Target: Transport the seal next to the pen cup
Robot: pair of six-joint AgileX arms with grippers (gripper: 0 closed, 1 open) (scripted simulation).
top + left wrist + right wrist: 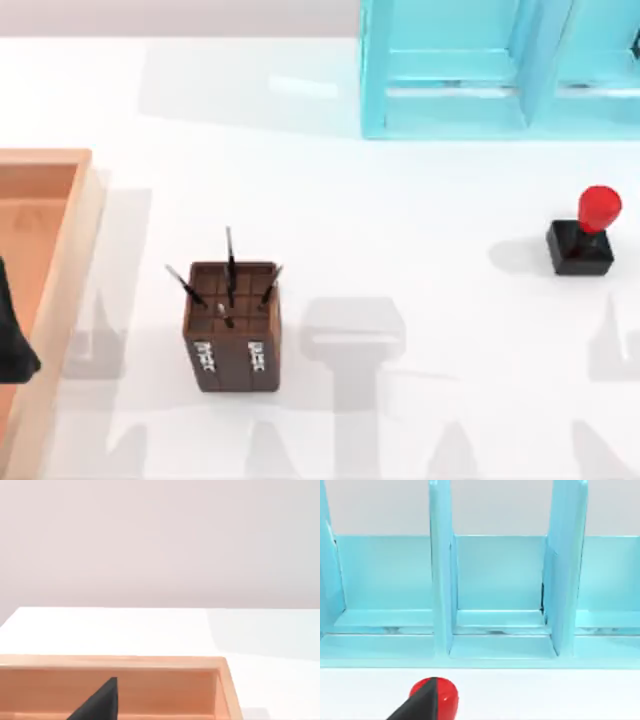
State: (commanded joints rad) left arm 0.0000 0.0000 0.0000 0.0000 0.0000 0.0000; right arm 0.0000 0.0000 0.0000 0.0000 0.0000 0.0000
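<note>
Now the seal (584, 236) stands upright on the white table (420, 220), well to the right of the pen cup (232, 327), free of any fingers. Beyond it stands a blue rack (500, 70). Left of the cup, a wooden tray (60, 250) sits beneath the left gripper (12, 345); its finger state I cannot tell.

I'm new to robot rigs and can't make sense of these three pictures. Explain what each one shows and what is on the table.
This is a simulated two-arm AgileX robot at a white table. One picture looks down from above; the other two come from cameras on each arm's wrist.

From above, the pen cup stands left of the middle, and the seal stands far right, free on the table. A light-wood tray sits at the left edge and a blue rack at the back.

The left end effector hangs over the tray. The right end effector faces the seal's red knob and the rack.
</note>
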